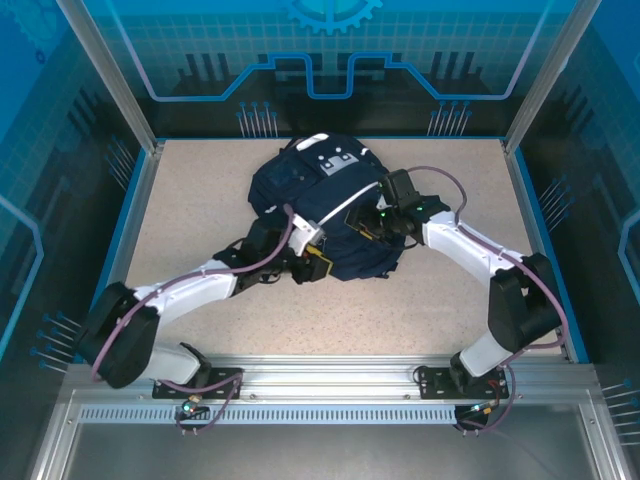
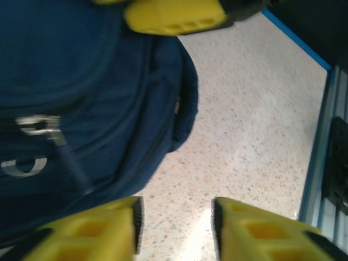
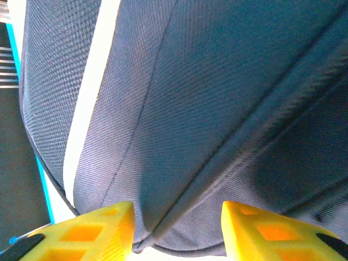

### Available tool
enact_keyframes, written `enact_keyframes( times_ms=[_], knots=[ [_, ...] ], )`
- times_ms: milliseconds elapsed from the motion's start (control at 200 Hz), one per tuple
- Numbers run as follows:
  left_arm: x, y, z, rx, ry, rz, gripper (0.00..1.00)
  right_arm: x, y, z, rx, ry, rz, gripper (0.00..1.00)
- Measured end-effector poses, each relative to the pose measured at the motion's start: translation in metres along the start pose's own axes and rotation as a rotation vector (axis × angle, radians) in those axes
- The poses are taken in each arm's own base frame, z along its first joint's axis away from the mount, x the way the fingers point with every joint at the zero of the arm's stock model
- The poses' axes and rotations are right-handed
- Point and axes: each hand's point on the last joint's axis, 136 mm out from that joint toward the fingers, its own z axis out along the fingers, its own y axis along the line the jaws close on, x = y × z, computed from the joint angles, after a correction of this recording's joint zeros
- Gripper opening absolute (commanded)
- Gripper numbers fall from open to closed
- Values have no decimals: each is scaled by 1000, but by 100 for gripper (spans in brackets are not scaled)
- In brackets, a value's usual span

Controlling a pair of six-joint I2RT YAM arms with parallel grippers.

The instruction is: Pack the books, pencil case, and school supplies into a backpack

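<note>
The left gripper (image 2: 176, 231) is seen with its 2 yellow fingers spread apart and nothing held; only bare speckled table (image 2: 255, 125) lies between the tips. The backpack (image 2: 81, 92) is found just to the left of these jaws in the wrist view, its curved zip line and a metal zip pull (image 2: 38, 126) within close reach.

The right gripper (image 3: 176, 231) is likewise parted wide and closed on nothing. A raised seam of navy fabric runs up between its fingers, with the white stripe (image 3: 89, 92) further to the left.

From above, the backpack is seen in the middle of the table, nearer the far edge. Its long axis runs roughly from far to near, with the grey patch (image 1: 335, 160) at the far end. The left gripper is set at its near-left edge and the right gripper against its right side, so both arms are about equally near.

Closing the zip is judged to be the step in hand. Open tabletop is left on all sides but the far one.
</note>
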Motion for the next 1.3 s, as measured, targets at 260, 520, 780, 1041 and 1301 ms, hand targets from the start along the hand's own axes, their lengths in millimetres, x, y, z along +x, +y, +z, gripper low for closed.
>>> enact_keyframes(
  times_ms=[260,520,780,1041,1301],
  knots=[
    [-28,33,-53,-254,-167,-167,89,30,-4,-7,157,-42,-209,55],
    [-18,81,-93,-508,-222,-378,97,66,31,-2,238,-75,-443,54],
    [-13,89,-108,-560,-245,-469,99,74,49,29,284,-73,-507,44],
    [-8,93,-110,-578,-246,-511,99,71,46,43,341,-62,-491,33],
    [-6,95,-111,-581,-248,-553,99,68,39,42,380,-71,-478,16]
  ],
)
